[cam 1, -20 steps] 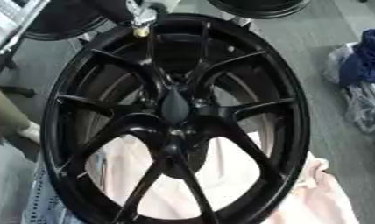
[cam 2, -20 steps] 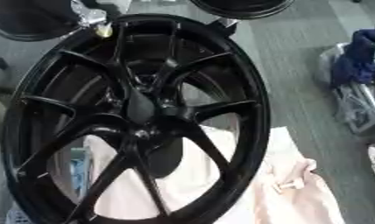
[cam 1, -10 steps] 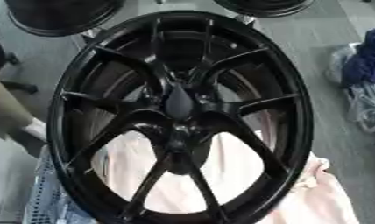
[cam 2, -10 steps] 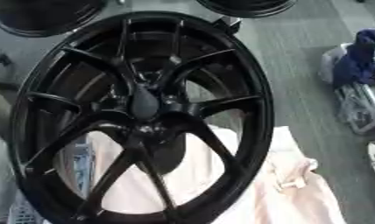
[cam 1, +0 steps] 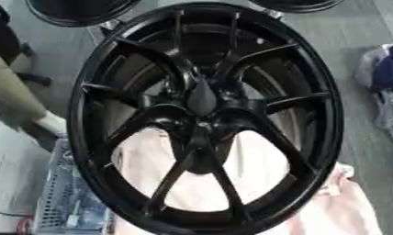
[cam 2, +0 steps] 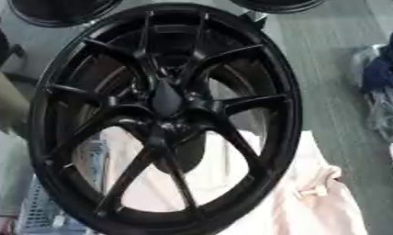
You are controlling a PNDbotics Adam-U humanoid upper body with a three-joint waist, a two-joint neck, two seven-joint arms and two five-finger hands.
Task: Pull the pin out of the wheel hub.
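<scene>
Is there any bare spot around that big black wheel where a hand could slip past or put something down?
The clearest room is the grey floor between the black wheel and the dark bundle on the right. The gaps between the spokes open onto pink cloth. The lower left is crowded by a mesh crate, the top by other wheels.

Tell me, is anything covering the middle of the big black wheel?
Only a dark pointed pin covers the middle of the wheel. No robot hand shows in either view.
</scene>
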